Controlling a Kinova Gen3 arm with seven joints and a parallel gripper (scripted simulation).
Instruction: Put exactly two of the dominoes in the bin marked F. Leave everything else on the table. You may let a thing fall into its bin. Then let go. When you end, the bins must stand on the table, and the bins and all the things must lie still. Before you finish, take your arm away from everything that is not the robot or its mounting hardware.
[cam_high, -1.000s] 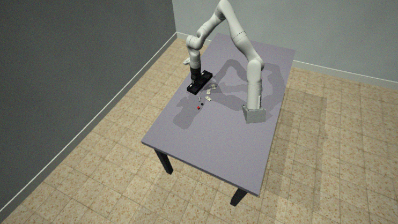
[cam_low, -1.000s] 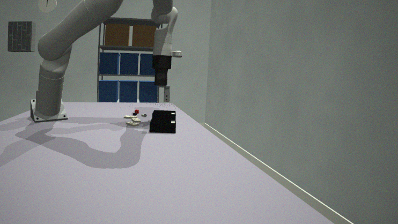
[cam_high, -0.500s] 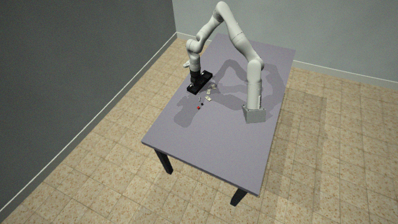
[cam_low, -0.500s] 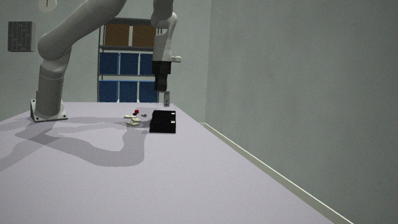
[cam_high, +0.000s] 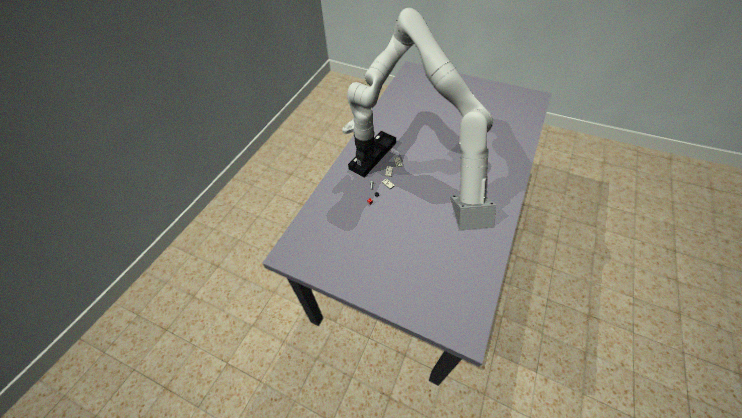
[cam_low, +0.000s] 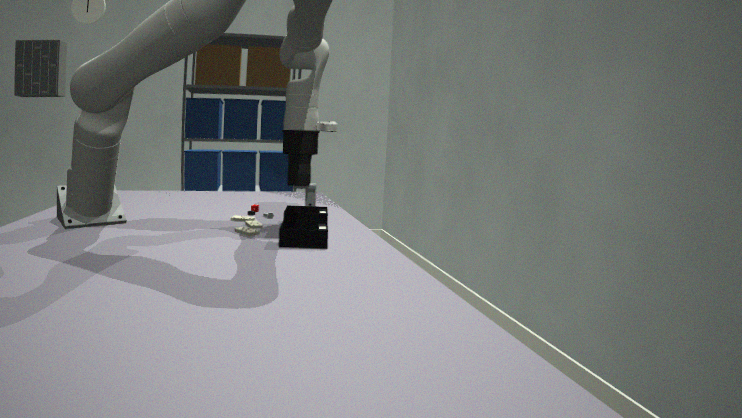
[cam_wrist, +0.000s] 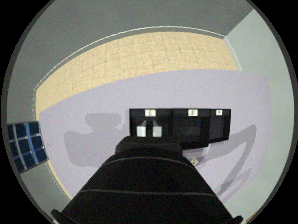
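Three cream dominoes lie flat on the table: one domino (cam_high: 398, 161) (cam_low: 247, 230), a middle domino (cam_high: 388, 170) (cam_low: 253, 223) and a third domino (cam_high: 387, 183) (cam_low: 242, 218). One domino (cam_wrist: 194, 162) also shows beside the wrist housing in the wrist view. Three black bins (cam_high: 365, 172) (cam_low: 303, 238) (cam_wrist: 172, 113) stand in a row; their label letters are too small to read surely. My gripper (cam_low: 309, 199) (cam_wrist: 149, 125) points down over the left bin of the wrist view. Its fingers stand a little apart, with nothing seen between them. The housing hides part of that bin.
A red die (cam_high: 369, 201) (cam_low: 254, 208), a black die (cam_high: 376, 194) (cam_low: 251, 212) and a small grey bolt-like piece (cam_high: 371, 184) (cam_low: 268, 214) lie on the table (cam_high: 405, 270) near the dominoes. The bins stand near the table's long edge.
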